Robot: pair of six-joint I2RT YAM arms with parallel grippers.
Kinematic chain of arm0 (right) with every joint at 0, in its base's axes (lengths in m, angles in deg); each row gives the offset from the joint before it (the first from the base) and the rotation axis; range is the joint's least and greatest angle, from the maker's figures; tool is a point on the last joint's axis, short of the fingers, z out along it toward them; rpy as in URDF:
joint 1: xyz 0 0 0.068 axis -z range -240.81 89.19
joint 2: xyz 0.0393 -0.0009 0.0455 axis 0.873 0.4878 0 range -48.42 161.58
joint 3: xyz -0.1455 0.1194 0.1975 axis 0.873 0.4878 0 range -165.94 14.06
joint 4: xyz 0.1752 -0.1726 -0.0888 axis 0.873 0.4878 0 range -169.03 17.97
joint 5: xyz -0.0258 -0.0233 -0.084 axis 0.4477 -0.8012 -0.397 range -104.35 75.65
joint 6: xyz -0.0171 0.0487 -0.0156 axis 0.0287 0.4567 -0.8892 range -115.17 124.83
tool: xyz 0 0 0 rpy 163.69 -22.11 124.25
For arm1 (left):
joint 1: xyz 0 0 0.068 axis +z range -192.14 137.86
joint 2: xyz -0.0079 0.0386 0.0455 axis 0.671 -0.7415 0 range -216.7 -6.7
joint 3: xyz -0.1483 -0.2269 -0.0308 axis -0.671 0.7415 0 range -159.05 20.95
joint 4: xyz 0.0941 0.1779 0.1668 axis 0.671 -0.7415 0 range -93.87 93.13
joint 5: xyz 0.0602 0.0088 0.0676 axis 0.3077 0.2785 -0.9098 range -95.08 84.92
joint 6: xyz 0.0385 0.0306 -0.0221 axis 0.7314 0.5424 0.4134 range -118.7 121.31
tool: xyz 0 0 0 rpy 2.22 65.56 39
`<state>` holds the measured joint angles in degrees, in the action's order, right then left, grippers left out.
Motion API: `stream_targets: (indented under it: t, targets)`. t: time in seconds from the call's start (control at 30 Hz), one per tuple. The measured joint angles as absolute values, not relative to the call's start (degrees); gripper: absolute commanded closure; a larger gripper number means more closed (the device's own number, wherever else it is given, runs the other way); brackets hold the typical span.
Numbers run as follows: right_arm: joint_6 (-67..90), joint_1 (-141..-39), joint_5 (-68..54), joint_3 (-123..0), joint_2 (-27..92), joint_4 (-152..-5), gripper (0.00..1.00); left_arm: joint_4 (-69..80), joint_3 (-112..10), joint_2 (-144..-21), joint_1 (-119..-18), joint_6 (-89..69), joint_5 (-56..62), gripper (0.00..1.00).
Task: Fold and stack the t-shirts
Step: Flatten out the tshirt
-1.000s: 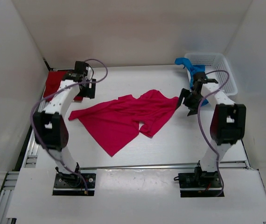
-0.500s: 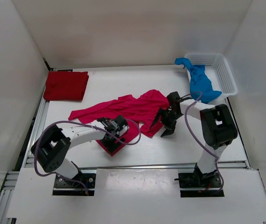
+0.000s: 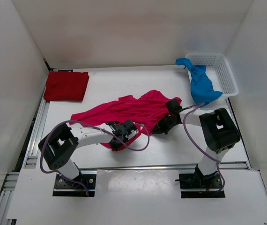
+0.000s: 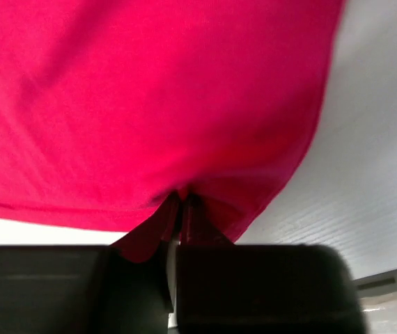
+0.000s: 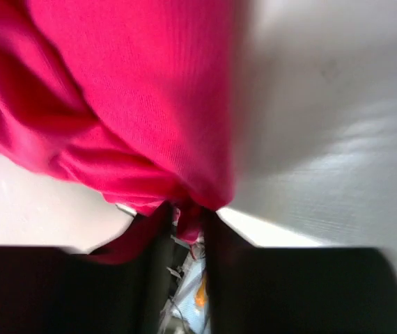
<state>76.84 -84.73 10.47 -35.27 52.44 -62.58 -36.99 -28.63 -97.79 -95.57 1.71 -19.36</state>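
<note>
- Both my claws have just come down onto the pink shirt [image 3: 124, 110] and snapped shut on it.
- My left claw [image 3: 124, 132] pinches its near edge, and my right claw [image 3: 164, 125] pinches its right edge.
- I think I can now pull it flat for folding.
- It lies crumpled in the middle of the table [image 3: 180, 147].
- The red shirt [image 3: 67, 86] sits folded at the far left.
- The blue shirt [image 3: 201, 86] hangs over the basket [image 3: 229, 70].

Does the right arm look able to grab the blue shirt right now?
Probably not yet: the right gripper is shut on the pink shirt. The blue shirt, draped over the basket rim, lies on its side with nothing between, so once it lets go, likely yes.
</note>
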Motion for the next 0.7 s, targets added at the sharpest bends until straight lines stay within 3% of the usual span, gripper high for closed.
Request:
stream_targets:
  t: [0.07, 0.27, 0.4, 0.43, 0.53, 0.7]
  targets:
    - [77.74, -84.09, 9.14, -34.63, 52.16, -63.72, 1.00, -36.95, -29.22, -98.55, -95.44, 2.06, -19.47, 0.90]
    - [75.88, -79.70, 7.65, -32.73, 49.40, -61.10, 0.99, -34.72, -27.58, -96.32, -90.00, 1.86, -18.58, 0.90]
    - [69.24, -76.03, 1.99, -29.36, 42.54, -54.95, 0.84, -32.66, -19.39, -88.17, -81.19, 1.75, -22.97, 0.90]
    - [67.53, -74.72, 0.83, -27.37, 40.03, -53.95, 0.72, -32.62, -16.55, -85.33, -78.98, 1.69, -24.39, 0.90]
    - [64.10, -70.98, 0.85, -22.11, 33.69, -50.37, 0.56, -34.94, -10.71, -78.51, -76.53, 1.64, -27.47, 0.90]
    - [58.29, -68.60, 4.11, -20.66, 32.03, -48.31, 0.47, -38.78, -10.95, -77.09, -76.75, 1.53, -26.71, 0.90]
